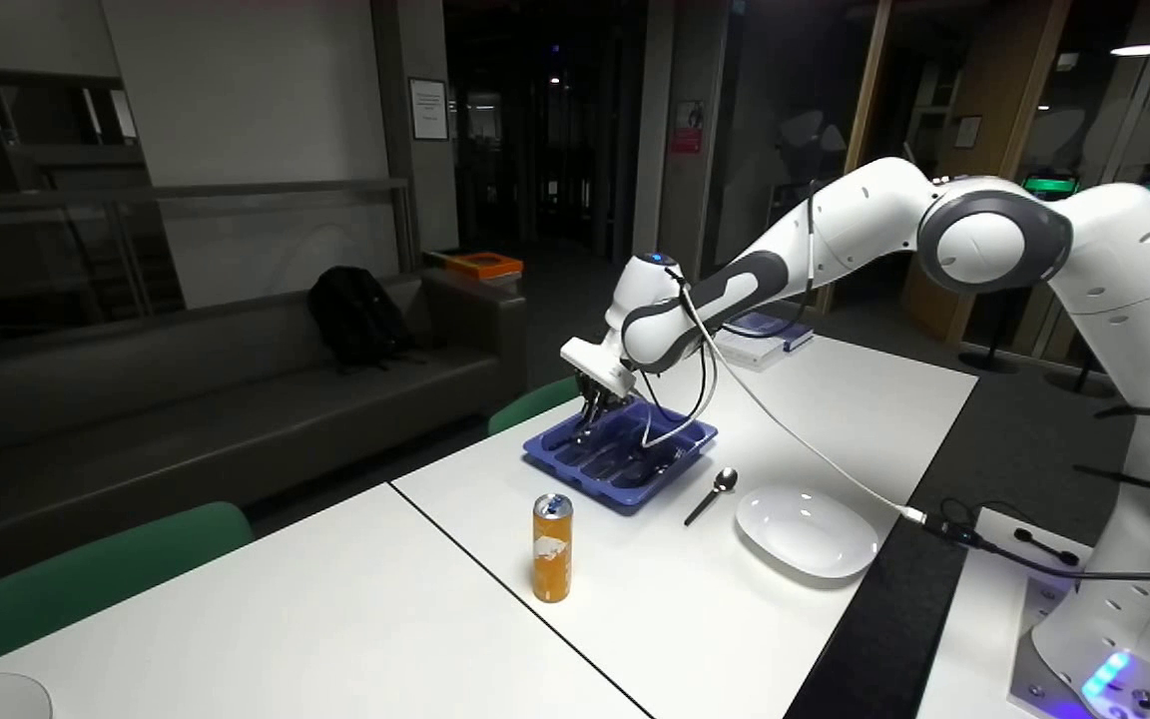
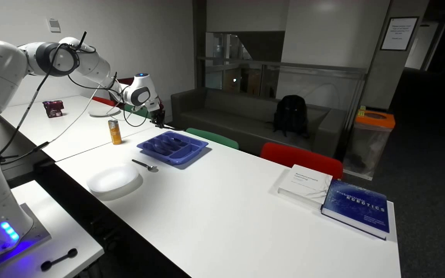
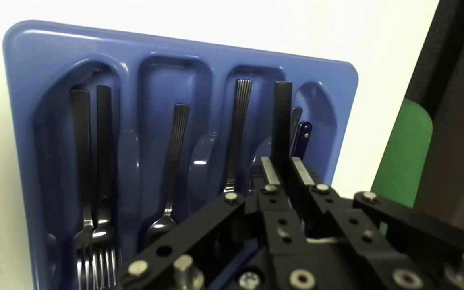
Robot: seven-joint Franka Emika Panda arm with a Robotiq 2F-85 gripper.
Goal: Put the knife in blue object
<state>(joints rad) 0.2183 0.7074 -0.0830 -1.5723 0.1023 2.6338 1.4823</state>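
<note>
White tabletop (image 2: 245, 216) lies before a long, dark sofa (image 2: 234, 120) in dim light, your black gripper (image 3: 287, 171) pinching the slim, straight, black-handled knife (image 3: 282, 117) above the blue plastic compartmented tray (image 3: 175, 46).

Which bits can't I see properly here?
Wrist view: the lower part of the knife, hidden by the fingers.
Wrist view: what the ridged handle left of the knife belongs to; the fingers cover its end.
Both exterior views: part of the robot arm, cut off by the picture's edge.
Both exterior views: the print on the orange can, too small and blurred.
</note>
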